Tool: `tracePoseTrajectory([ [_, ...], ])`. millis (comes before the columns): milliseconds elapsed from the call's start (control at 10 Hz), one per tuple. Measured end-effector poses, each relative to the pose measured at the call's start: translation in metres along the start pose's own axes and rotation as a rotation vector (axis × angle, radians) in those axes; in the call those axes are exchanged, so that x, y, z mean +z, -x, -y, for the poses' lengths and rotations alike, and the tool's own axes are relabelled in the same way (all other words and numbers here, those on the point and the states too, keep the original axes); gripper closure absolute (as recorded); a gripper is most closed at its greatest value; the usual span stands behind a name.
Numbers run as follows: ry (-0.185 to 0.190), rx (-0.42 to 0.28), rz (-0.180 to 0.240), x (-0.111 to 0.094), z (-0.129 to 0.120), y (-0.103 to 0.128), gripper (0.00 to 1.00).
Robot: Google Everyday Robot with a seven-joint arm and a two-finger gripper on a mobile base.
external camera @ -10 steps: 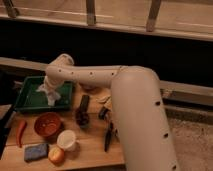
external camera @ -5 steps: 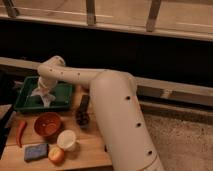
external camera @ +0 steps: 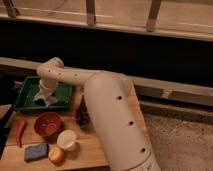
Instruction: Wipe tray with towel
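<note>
Swinging nearer and leftward over the past second, my white arm has dragged the small whitish-grey cloth towel (external camera: 48,101) toward the near rim of the large shallow green plastic tray (external camera: 24,95), which sits at the far left of the table. My gripper (external camera: 46,95), just above the towel inside the tray, is clenched on its bunched top. Another pull, I judge, could ride the cloth over the rim or shove the tray into the round orange-brown bowl (external camera: 48,125) near it. Beneath lies a pale wooden tabletop (external camera: 85,152); beyond it, a dark wall under a railing, with speckled floor at right.
</note>
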Motion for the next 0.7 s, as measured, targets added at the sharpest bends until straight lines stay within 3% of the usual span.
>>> tracePoseTrajectory([
  [400, -0.052, 0.090, 0.028, -0.008, 0.047, 0.006, 1.00],
  [700, -0.019, 0.063, 0.073, 0.003, 0.031, 0.047, 1.00],
])
